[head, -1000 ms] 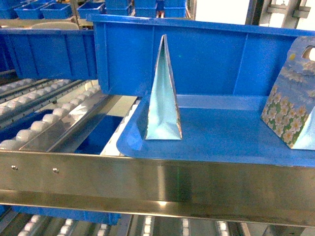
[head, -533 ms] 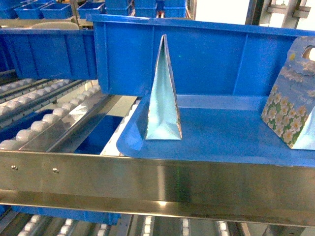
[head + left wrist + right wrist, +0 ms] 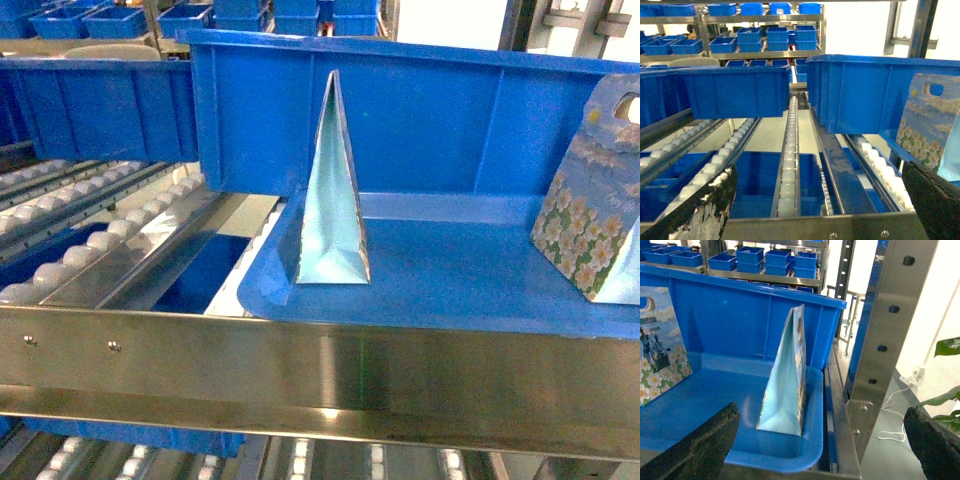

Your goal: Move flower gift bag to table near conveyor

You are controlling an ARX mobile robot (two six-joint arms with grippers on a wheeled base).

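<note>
No text, label, brand, number or sign can be read in any view. The flower bag carries only printed pictures: white blossoms and clouds in the head view, and in the right wrist view small figures above blossoms and a dark curved shape at its top corner, with no letters among them. The bins, the second bag and the conveyor rail bear no lettering; the rail shows only bare screws.
</note>
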